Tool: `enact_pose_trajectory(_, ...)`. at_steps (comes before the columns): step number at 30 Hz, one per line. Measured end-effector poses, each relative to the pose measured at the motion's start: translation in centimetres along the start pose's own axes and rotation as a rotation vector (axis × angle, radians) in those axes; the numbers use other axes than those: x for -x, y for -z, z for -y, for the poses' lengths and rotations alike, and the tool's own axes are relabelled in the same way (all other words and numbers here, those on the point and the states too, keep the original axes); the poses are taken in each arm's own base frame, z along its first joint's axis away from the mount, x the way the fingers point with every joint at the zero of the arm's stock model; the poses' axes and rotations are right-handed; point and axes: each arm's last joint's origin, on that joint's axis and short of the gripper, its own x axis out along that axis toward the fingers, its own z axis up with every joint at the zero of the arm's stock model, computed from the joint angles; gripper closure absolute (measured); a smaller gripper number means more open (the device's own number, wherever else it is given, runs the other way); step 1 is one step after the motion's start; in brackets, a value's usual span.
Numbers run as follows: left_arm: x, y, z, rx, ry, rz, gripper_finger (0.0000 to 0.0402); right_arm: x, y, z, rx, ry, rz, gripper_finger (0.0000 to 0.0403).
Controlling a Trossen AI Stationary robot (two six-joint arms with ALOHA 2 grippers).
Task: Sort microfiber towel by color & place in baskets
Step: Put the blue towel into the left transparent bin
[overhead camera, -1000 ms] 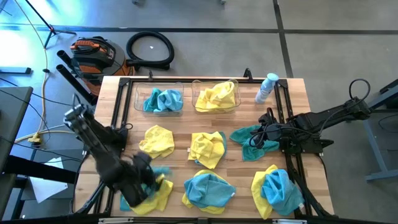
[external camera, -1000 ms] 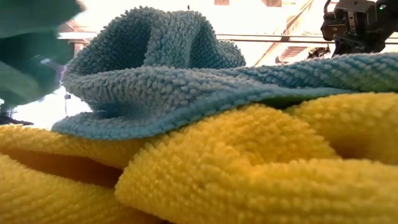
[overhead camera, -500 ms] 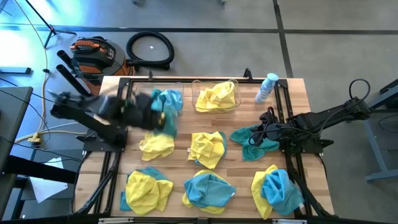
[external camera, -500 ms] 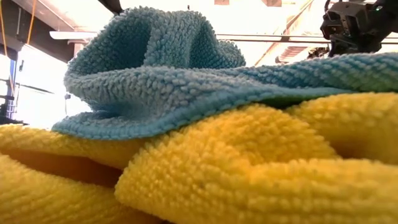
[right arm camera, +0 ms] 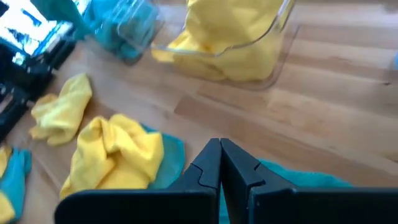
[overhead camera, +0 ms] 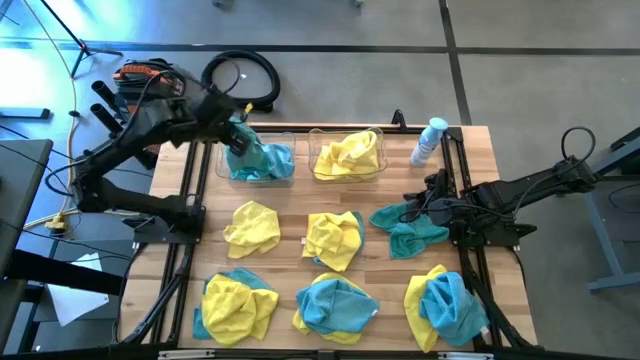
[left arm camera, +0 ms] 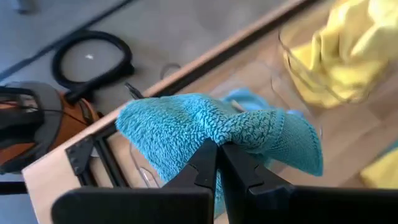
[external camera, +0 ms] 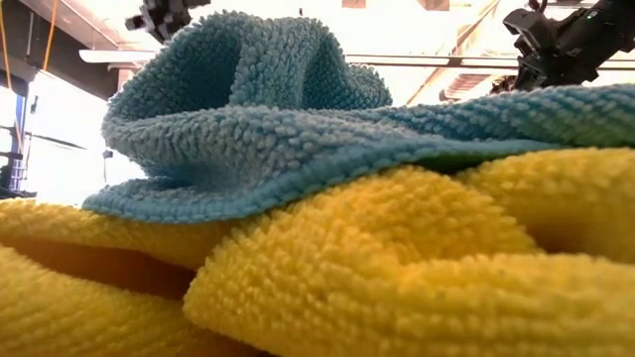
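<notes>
High view first: I see my left gripper [overhead camera: 240, 140] out at about 11 o'clock on the table [overhead camera: 300, 200], hanging over the left basket [overhead camera: 256, 160] with a blue towel [overhead camera: 243, 150] pinched between its fingers. My left wrist view confirms the pinch: the two fingers [left arm camera: 214, 163] are pressed together on a fold of that towel, which drapes to both sides of them above the basket's clear wall. More blue cloth [overhead camera: 275, 160] already lies inside this basket.

At 12 o'clock, just beside it, the right basket [overhead camera: 348, 155] holds yellow towels [overhead camera: 350, 150]. A spray bottle [overhead camera: 428, 140] stands at about 1 o'clock, near the far edge.

My right gripper [overhead camera: 428, 200] sits at 3 o'clock, its fingers pressed together; I cannot tell whether it is touching the teal towel [overhead camera: 405, 228] lying under it. In the right wrist view the closed fingers [right arm camera: 219, 165] show against the wood, with teal cloth at their base.

Loose piles cover the rest of the table: a yellow towel [overhead camera: 252, 226] at 9 o'clock, a yellow pile [overhead camera: 333, 238] at the centre, and three mixed yellow-and-blue heaps along the near edge at 7 [overhead camera: 238, 305], 6 [overhead camera: 335, 305] and 5 o'clock [overhead camera: 447, 305].

Low view is filled by blue and yellow cloth right in front of the lens.
</notes>
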Motion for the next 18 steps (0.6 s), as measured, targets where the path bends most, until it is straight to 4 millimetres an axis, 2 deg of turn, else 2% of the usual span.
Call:
enact_pose_trajectory(2, -1.8, -0.2, 0.0, -0.068, 0.007, -0.031, 0.0401, 0.0, -0.1, 0.0, -0.013, 0.006, 0.018, 0.0402)
enact_pose_trajectory(5, -5.5, 0.6, -0.3, -0.098, -0.031, -0.142, 0.0401, 0.0, -0.1, 0.0, -0.036, 0.011, 0.032, 0.0402)
enact_pose_trajectory(8, -8.7, 1.9, -1.1, 0.013, -0.025, -0.225, 0.0401, 0.0, -0.1, 0.0, -0.078, 0.012, 0.040, 0.0402)
enact_pose_trajectory(11, -11.3, 3.0, -1.4, 0.177, 0.062, -0.244, 0.0401, 0.0, -0.2, 0.1, -0.101, 0.017, 0.057, 0.0402)
enact_pose_trajectory(15, -13.7, 4.2, -1.7, 0.324, 0.061, -0.223, 0.0401, 0.0, -0.2, 0.1, -0.107, 0.020, 0.066, 0.0402)
enact_pose_trajectory(18, -15.0, 5.0, -1.7, 0.335, 0.081, -0.258, 0.0401, -0.1, -0.2, 0.0, -0.125, 0.026, 0.075, 0.0402)
